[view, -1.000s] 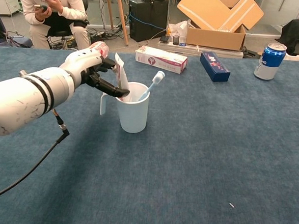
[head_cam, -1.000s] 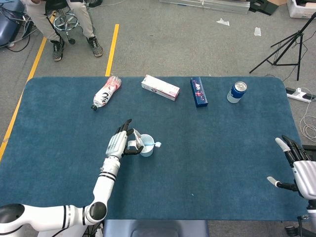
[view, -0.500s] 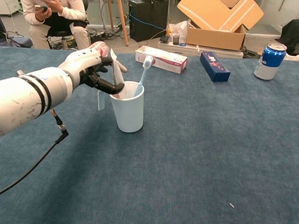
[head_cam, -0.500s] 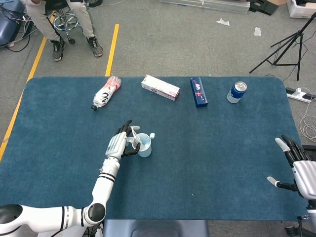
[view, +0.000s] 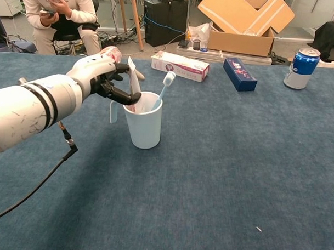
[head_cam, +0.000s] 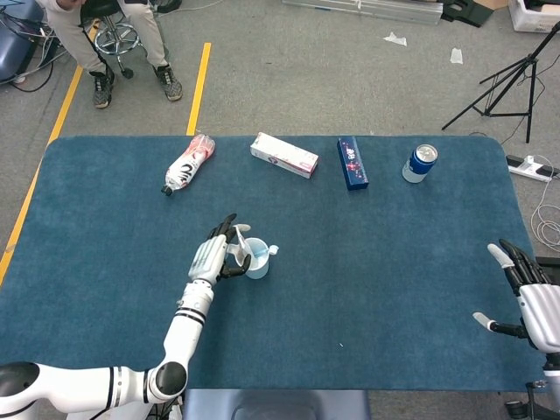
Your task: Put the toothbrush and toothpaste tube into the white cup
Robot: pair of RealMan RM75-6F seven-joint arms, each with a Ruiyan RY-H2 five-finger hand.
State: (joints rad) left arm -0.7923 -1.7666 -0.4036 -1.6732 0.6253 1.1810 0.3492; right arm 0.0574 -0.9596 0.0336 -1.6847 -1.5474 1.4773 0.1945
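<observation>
While the head view shows the left hand (head_cam: 213,256) at the cup (head_cam: 258,260) and the right hand (head_cam: 528,293) spread idle, chest view shows it pinching the tube (view: 134,85) beside the toothbrush (view: 163,88) inside; next, release.

A big blue table (head_cam: 367,289) is sitting on a grey floor (head_cam: 289,79). A person (view: 55,11) is sitting behind it. Cardboard boxes (view: 244,21) are lying nearby.
</observation>
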